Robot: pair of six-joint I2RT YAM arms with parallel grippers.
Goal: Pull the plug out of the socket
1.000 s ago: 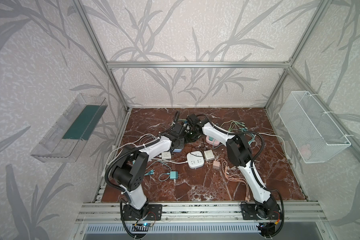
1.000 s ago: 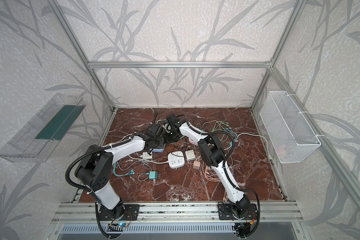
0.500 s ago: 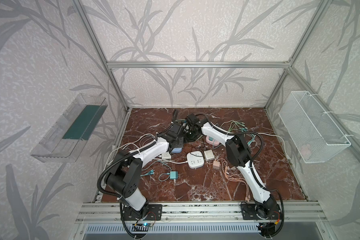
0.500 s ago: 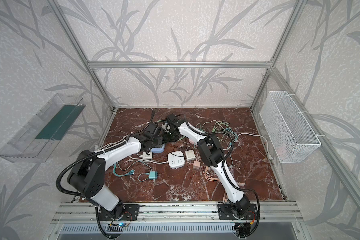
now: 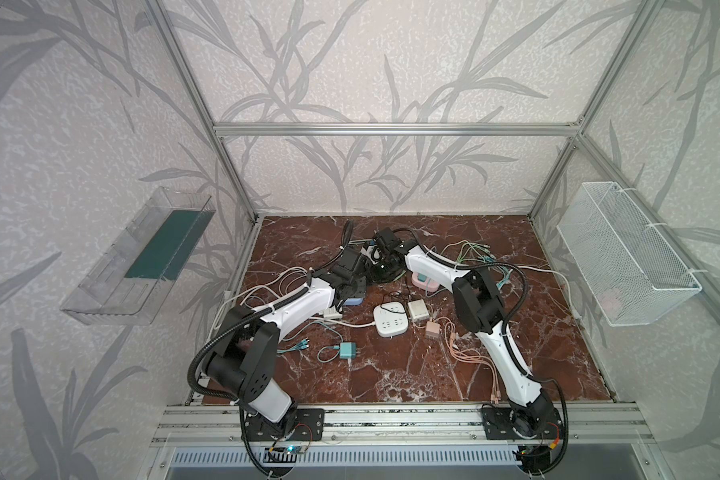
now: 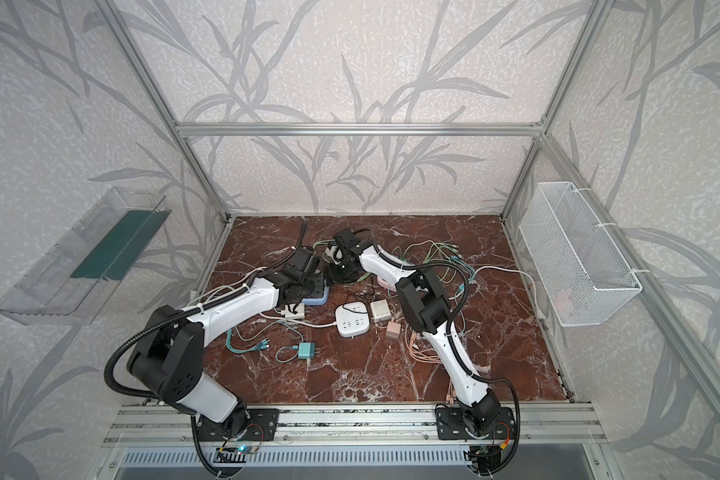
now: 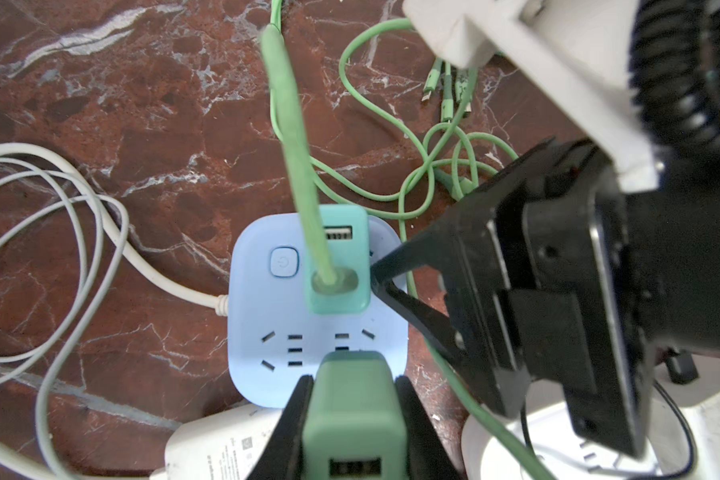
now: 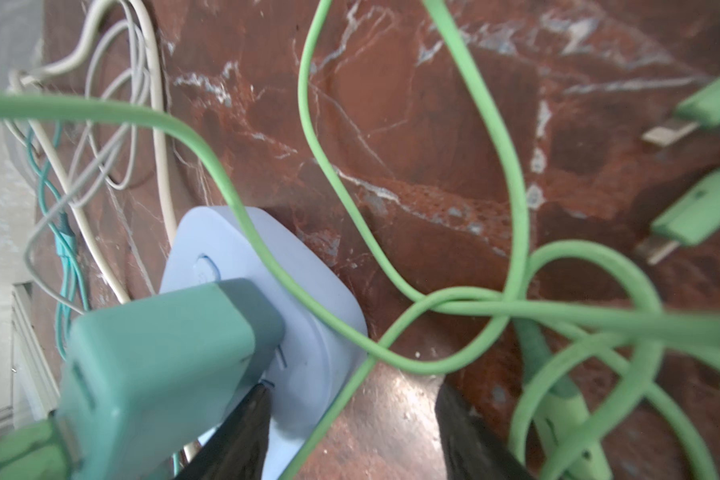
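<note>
Clamped in the left pincer [image 7: 352,382], the green plug [image 7: 354,419] is already off the blue socket [image 7: 254,324], held above it; the right pincer [image 8: 352,399] is parted.

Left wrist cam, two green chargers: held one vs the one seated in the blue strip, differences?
The held charger is clamped in the left gripper, close to the camera; the seated charger stands in the blue strip, ungripped. The seated charger has a green cable in one port; the held charger's visible port is empty. Both are green blocks with USB ports.
</note>
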